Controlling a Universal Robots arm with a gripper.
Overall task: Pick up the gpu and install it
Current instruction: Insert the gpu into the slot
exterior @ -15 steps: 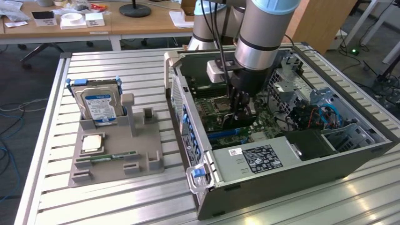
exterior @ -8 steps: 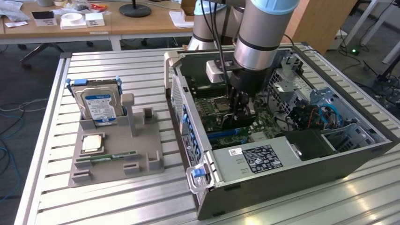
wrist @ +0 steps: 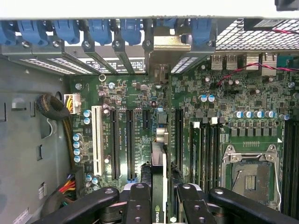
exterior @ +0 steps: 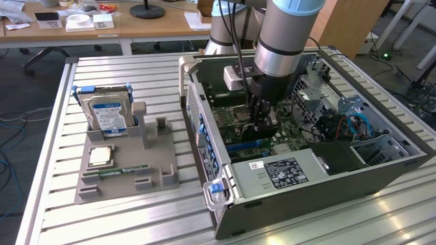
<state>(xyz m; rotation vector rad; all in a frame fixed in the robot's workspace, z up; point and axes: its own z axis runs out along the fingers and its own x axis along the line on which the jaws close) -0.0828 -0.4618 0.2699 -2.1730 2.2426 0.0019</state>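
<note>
Fingers [wrist: 139,205] on both faces of edge-on gpu [wrist: 159,182], above motherboard [wrist: 140,93].

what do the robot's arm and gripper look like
The arm is a silver-grey tube with a pale blue joint cap and a black band. Black cables run down it, and a white box sits at the wrist. The gripper is black, with jointed link fingers held by round silver pins.
</note>
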